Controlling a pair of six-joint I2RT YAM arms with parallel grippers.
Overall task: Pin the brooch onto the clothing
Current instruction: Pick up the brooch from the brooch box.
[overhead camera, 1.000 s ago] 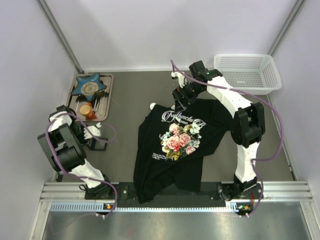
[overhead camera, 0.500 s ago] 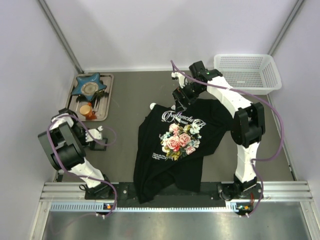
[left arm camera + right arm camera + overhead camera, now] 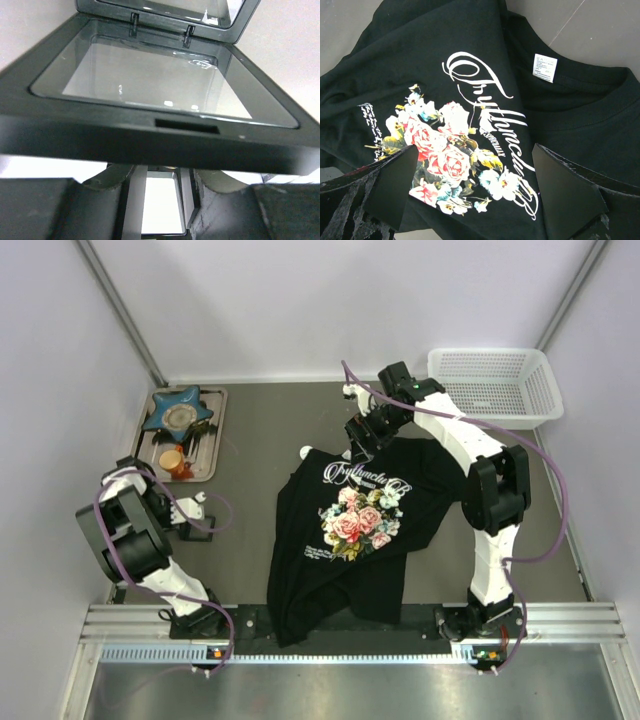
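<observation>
The clothing [image 3: 345, 530], a black T-shirt with a rose print and white lettering, lies crumpled mid-table. My right gripper [image 3: 362, 437] hovers at its collar. In the right wrist view the gripper [image 3: 472, 192] is open, its fingers wide apart above the roses [image 3: 445, 150]. My left gripper [image 3: 192, 512] is at the table's left. The left wrist view is filled by a black box [image 3: 160, 132] with a clear window and a raised lid. There my left gripper [image 3: 162, 200] has both fingers [image 3: 107, 182] pressed against a narrow part of the box. The brooch shows in no view.
A metal tray [image 3: 207, 445] at the back left holds a blue star-shaped dish [image 3: 178, 410] and a small orange piece [image 3: 172, 458]. A white basket [image 3: 495, 385] stands at the back right. Walls enclose the table on three sides.
My left wrist has dropped a little toward the near edge and its jaws have narrowed. The right arm and the shirt have not moved.
</observation>
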